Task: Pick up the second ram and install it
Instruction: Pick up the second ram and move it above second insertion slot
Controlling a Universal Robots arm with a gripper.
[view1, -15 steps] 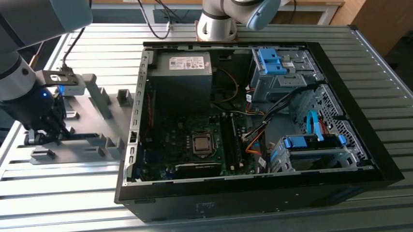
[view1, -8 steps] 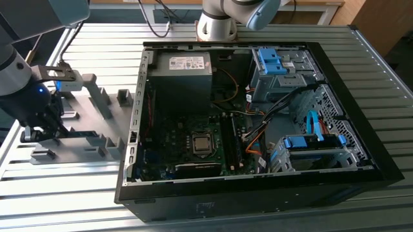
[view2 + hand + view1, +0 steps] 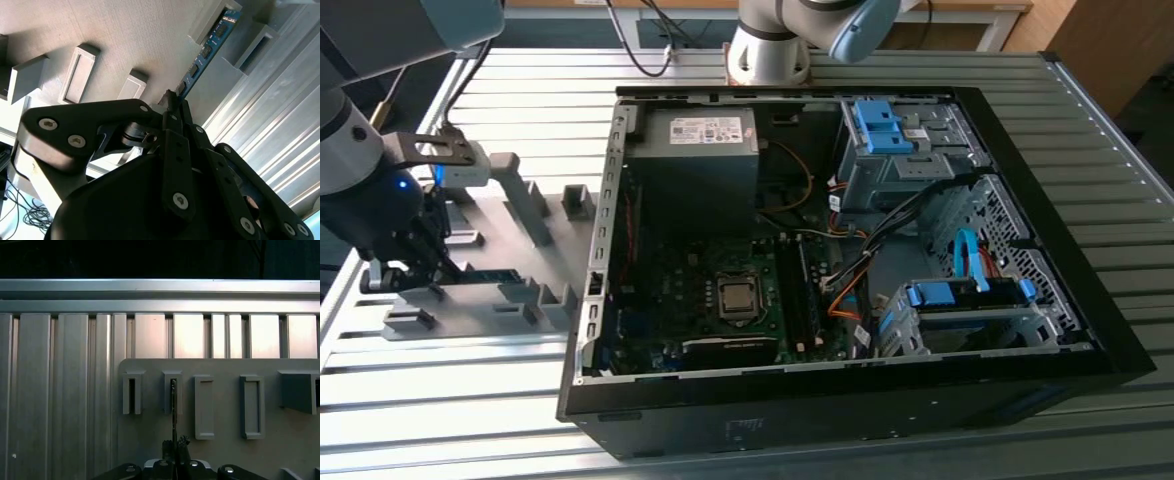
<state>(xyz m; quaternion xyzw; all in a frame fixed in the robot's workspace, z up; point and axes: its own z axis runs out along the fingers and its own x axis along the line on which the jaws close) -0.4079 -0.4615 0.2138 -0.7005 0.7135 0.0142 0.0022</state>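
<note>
Hand (image 3: pixel 172 100) pinches ram (image 3: pixel 205 50) by its end; ram stands edgewise in grey holder (image 3: pixel 150 30) slots, so hand can straddle it.

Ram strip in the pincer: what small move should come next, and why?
Probably a slow, straight lift away from the holder. The pincer looks shut on the ram, which is seated in its grey slot, so pulling sideways might jam it.
</note>
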